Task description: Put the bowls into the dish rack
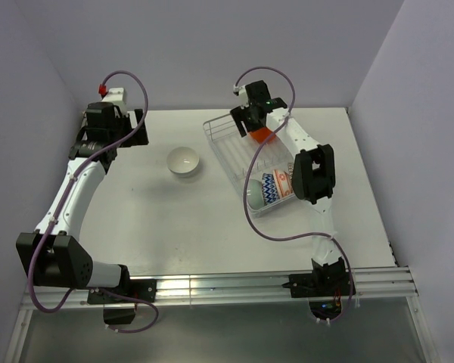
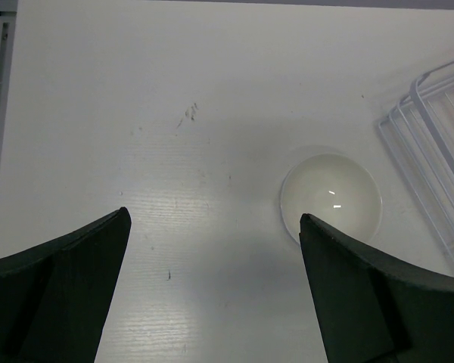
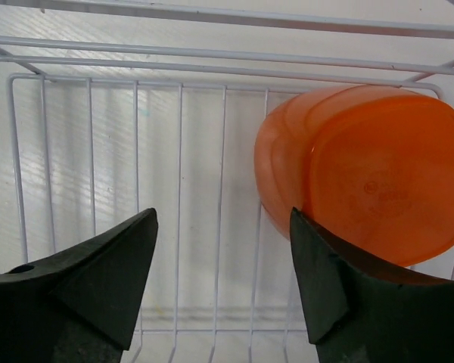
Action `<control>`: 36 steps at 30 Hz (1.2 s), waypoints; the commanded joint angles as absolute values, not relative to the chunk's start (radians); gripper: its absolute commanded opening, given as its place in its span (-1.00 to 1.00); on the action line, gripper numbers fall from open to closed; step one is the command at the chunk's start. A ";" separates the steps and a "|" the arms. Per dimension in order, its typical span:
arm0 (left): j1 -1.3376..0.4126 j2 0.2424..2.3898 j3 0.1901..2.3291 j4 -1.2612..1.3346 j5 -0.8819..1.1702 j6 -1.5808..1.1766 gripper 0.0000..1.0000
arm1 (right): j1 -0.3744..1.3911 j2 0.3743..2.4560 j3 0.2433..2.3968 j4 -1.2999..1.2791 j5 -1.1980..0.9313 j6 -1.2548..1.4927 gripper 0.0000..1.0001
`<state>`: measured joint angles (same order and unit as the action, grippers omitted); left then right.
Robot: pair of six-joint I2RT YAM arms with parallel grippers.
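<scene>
The dish rack (image 1: 216,128) is a clear wire basket right of centre. At its near end a pale teal bowl (image 1: 254,194), a blue-patterned bowl (image 1: 270,187) and a red-pink patterned bowl (image 1: 286,181) stand on edge. The plain orange-red bowl (image 3: 363,170) lies tilted at the rack's far end (image 3: 212,51). My right gripper (image 3: 222,215) hovers over it, open, with the bowl beside and behind its right finger and only wire between the tips. A white bowl (image 1: 185,160) sits upright on the table. My left gripper (image 2: 213,215) is open above bare table, left of that white bowl (image 2: 331,195).
Grey walls close in the white table (image 1: 174,227) at the back and on both sides. A metal rail (image 1: 227,286) runs along the near edge by the arm bases. A corner of the rack (image 2: 431,151) shows at the right of the left wrist view.
</scene>
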<state>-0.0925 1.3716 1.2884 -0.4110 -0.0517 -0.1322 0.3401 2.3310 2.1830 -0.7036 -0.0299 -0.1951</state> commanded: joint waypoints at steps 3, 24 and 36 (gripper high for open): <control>-0.089 1.333 1.263 -0.409 0.072 -0.072 0.99 | 0.328 2.234 2.188 -0.638 -0.047 -0.216 0.68; -0.092 1.754 1.310 -0.338 0.423 -0.192 0.63 | 0.273 1.773 1.973 -0.564 -0.400 -0.072 1.00; -0.118 1.962 1.377 -0.291 0.429 -0.247 0.17 | 0.218 1.609 1.679 -0.503 -0.543 0.027 1.00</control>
